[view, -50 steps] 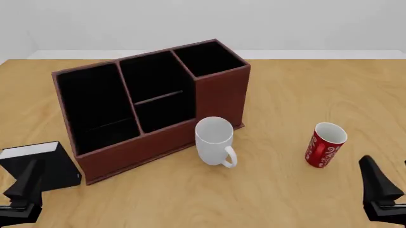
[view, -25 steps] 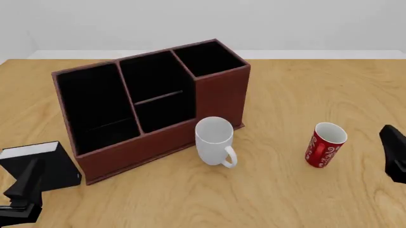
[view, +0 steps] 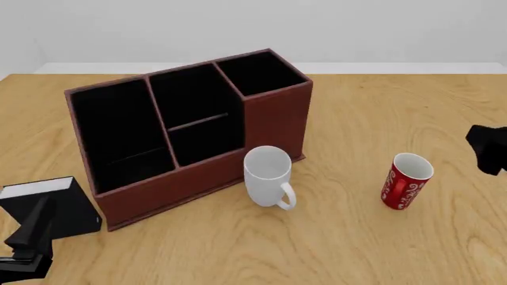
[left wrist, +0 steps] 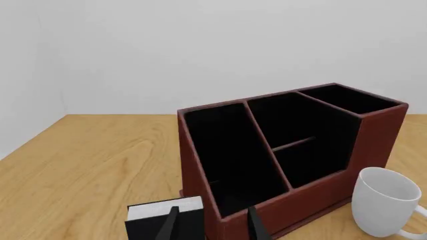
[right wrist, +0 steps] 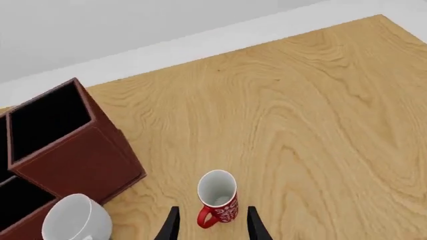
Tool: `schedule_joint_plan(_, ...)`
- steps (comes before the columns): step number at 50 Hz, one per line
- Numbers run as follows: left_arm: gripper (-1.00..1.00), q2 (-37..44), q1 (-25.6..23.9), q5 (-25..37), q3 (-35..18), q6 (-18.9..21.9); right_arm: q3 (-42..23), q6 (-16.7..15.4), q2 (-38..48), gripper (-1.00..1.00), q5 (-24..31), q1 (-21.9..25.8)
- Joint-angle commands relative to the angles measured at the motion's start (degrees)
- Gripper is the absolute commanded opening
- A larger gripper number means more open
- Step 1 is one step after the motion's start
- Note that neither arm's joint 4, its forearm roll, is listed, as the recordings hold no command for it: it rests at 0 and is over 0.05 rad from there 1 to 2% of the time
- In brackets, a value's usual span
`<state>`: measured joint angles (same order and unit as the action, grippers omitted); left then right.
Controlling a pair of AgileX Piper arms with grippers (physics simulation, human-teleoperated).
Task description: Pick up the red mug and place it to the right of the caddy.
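The red mug (view: 405,181) with its white swirl pattern stands upright on the table, well to the right of the caddy (view: 190,130). It also shows in the right wrist view (right wrist: 217,197). The caddy is a large red-brown box with four black compartments (left wrist: 287,160) (right wrist: 67,145). My right gripper (right wrist: 212,225) is open and empty. It hangs above the mug, which shows between its fingers. In the front view only a dark part of the right gripper (view: 487,148) shows at the right edge. My left gripper (view: 28,237) (left wrist: 210,227) is open and empty at the front left.
A plain white mug (view: 269,176) stands just in front of the caddy's right end, its handle towards me. A small black box with a white top (view: 47,205) sits at the caddy's left front corner, right ahead of my left gripper. Bare wood lies around the red mug.
My right gripper has risen and moved forward from the front right edge to beside and above the red mug. The left arm and all the objects have not moved.
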<state>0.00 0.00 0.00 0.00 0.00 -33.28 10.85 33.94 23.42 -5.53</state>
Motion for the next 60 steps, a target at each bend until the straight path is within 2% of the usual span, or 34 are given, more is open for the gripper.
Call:
schedule_joint_plan(1, 1.0, 0.0, 0.0, 0.0, 0.0, 0.0, -0.54, 5.07, 5.79, 1.0, 1.88, -1.24)
schedule_joint_plan(7, 1.0, 0.0, 0.0, 0.0, 0.0, 0.0, 1.67, 6.06, 6.36, 1.0, 1.39, -3.99)
schedule_joint_plan(8, 1.0, 0.0, 0.0, 0.0, 0.0, 0.0, 1.89, 6.98, 7.12, 1.0, 1.07, -2.84)
schedule_joint_plan(19, 1.0, 0.0, 0.0, 0.0, 0.0, 0.0, 3.85, 8.8, 9.14, 1.0, -1.14, -5.01)
schedule_joint_plan(35, 1.0, 0.0, 0.0, 0.0, 0.0, 0.0, 4.24, 12.44, 16.29, 1.0, -5.91, 1.69)
schedule_joint_plan(60, 1.0, 0.0, 0.0, 0.0, 0.0, 0.0, 4.72, 15.45, 21.5, 1.0, -8.49, 2.25)
